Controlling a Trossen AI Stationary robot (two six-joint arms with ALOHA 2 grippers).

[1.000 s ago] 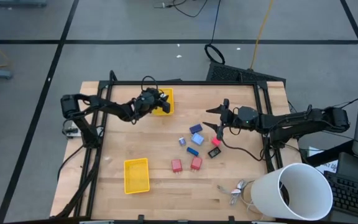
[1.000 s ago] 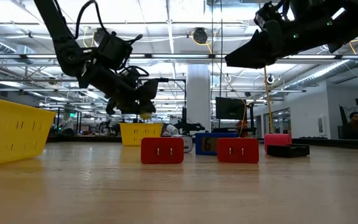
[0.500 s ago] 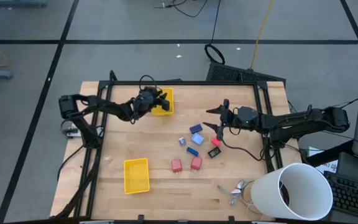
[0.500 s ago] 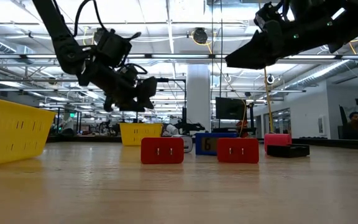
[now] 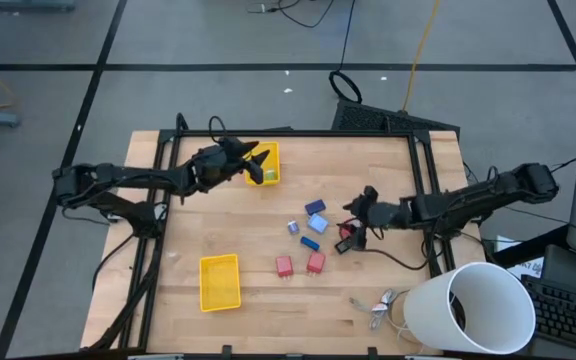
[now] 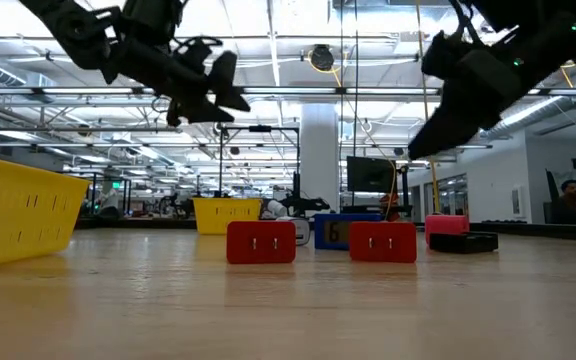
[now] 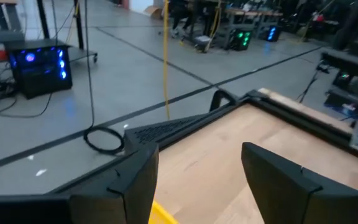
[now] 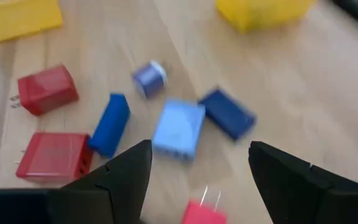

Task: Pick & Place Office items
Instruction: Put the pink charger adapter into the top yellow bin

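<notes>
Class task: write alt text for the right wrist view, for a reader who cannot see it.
The right tool, open, hangs above small blocks scattered on a wooden table: two red blocks, several blue ones and a pink one near its fingers. Yellow trays lie beyond.

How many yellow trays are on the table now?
2. One yellow tray sits near the table's far edge, under the open left gripper. The other tray lies near the front edge, on the left side.
</notes>
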